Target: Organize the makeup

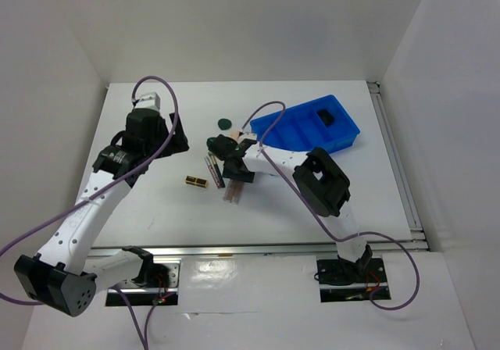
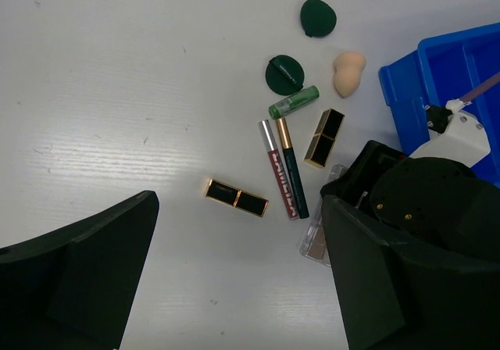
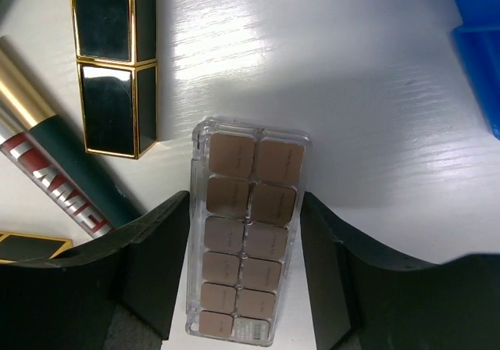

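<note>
**Makeup and fittings on the table, listed by size**

Table [image 1: 156,209]: white, and it bears everything below.

Left arm [image 1: 86,209]: reaches up the left side of the table.

Right arm [image 1: 324,182]: bent leftward toward the middle of the table.

Blue tray [image 1: 301,131]: divided plastic, at the far right of the table, set at an angle.

Left gripper [image 2: 238,201]: raised above the surface, fingers spread wide, nothing between them.

Right gripper [image 3: 244,209]: down over the palette [image 3: 246,241], one finger close along each long edge. Whether the fingers press on it cannot be told.

Palette: flat clear case with two columns of brownish-pink pans. It lies on the table in the middle cluster, outside the tray.

Black square compact [image 1: 326,116]: inside the tray, in a compartment toward its right end.

Lipstick tubes: two, black with gold edging. One [image 2: 236,197] lies alone on the left of the cluster. The other [image 2: 324,137] lies just beside the palette's far end.

Pencils: a silver-capped red one [image 2: 279,170] and a gold-capped dark green one [image 2: 292,170]. They lie side by side between the two lipstick tubes.

Green tube [image 2: 294,101]: short, lying across the far ends of the pencils.

Round compacts: two, dark green. One [image 2: 284,74] lies just beyond the green tube. The other [image 2: 318,17] lies farther off, apart from the rest.

Sponge [image 2: 348,72]: peach, egg-shaped, between the nearer compact and the tray, touching neither.
</note>
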